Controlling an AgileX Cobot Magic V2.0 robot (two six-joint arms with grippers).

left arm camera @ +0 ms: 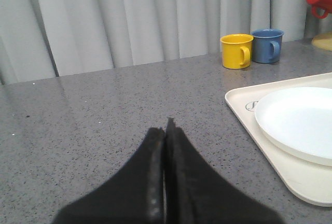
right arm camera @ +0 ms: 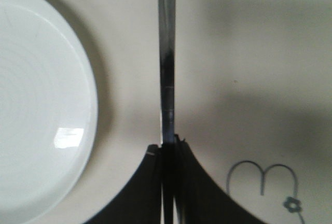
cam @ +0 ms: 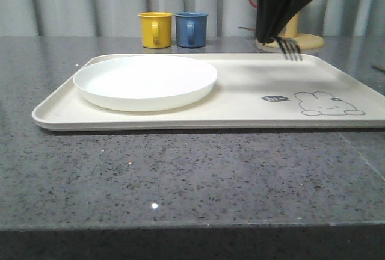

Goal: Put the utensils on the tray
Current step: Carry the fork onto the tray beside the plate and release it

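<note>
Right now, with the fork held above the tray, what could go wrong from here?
The right gripper pinches the shiny metal fork partway along its length, so it might swivel or slip before release. It hangs above the cream rectangular tray; let go from there, it may bounce. In the right wrist view the fork runs close beside the round white plate and could clip its rim.

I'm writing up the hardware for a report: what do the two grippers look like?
Both are matte black. The left gripper has two broad fingers that taper to a narrow tip. The right gripper has the same flared, tapering black fingers; in the front view it hangs from a dark arm. No markings or cables are discernible.
</note>
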